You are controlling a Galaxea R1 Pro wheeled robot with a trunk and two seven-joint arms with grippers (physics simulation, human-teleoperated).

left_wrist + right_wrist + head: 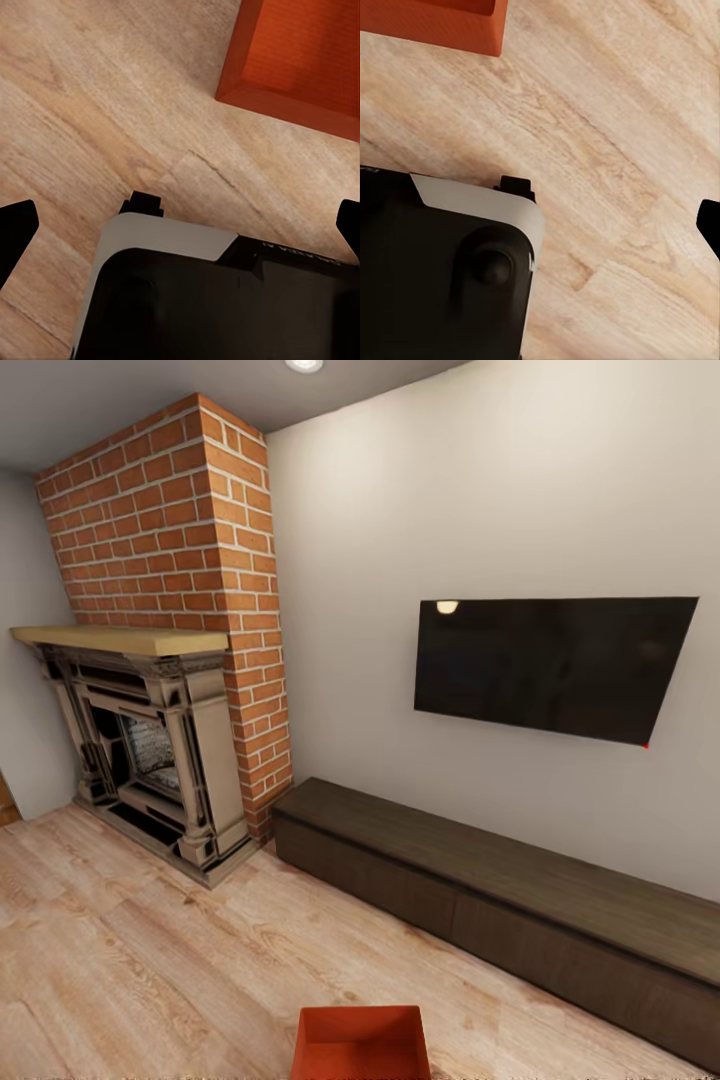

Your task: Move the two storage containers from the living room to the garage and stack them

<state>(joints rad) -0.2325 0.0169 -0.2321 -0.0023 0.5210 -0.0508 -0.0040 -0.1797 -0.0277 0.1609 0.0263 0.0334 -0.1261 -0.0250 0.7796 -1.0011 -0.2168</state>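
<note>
container (361, 1042) open-topped, empty, on plank floor (150, 960)

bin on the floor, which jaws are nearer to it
Left, probably: the bin lies close ahead of the left jaws, inside in view; from the right jaws just its corner shows, further off. Neither touches it.

A storage container (360, 1044) is sitting on the plank floor (150, 960) at the near edge of the head view. Beyond it, a long low cabinet (520, 900) is running along the wall, under the TV (550, 665). The fireplace (150, 750) is standing left of the cabinet, fronting the brick column (200, 510).
</note>
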